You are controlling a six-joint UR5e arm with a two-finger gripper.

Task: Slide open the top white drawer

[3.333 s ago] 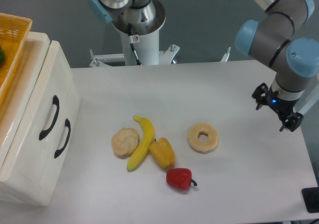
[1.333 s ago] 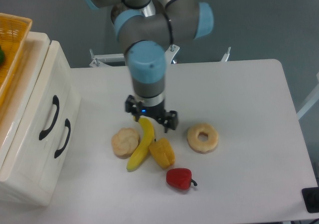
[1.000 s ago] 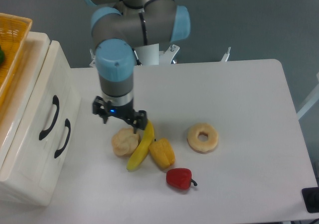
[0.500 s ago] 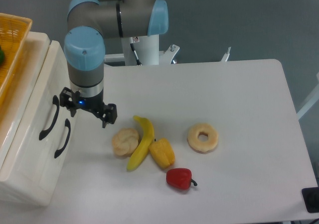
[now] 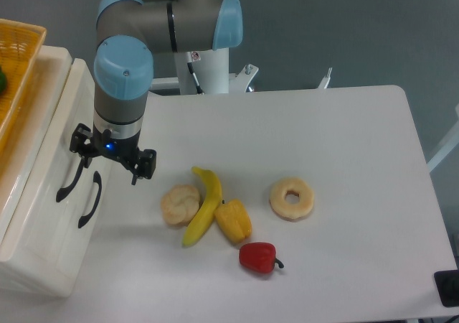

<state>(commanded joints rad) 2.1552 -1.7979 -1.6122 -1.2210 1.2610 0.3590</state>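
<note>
A cream-white cabinet [image 5: 43, 222] stands at the left edge of the white table [image 5: 344, 158] and carries two drawers, each with one curved black handle. The top white drawer [image 5: 54, 133] is the upper of the two; its handle [image 5: 69, 174] lies just beside the gripper, and the drawer sits closed, flush with the cabinet front. The lower drawer's handle [image 5: 90, 199] lies just below and to the right of it. What the drawers hold cannot be seen. On the cabinet top rests one yellow woven basket [image 5: 18, 64], with a small green item [image 5: 3, 80] visible at the frame edge.

The gripper [image 5: 112, 161] hangs over the table beside the cabinet front, fingers spread apart and gripping nothing.

Five food items lie mid-table: one banana [image 5: 204, 204], one pale lumpy piece [image 5: 179, 204] touching it, one yellow pepper [image 5: 234, 221], one red pepper [image 5: 258, 258] and one ring doughnut [image 5: 292, 198] apart to the right.
</note>
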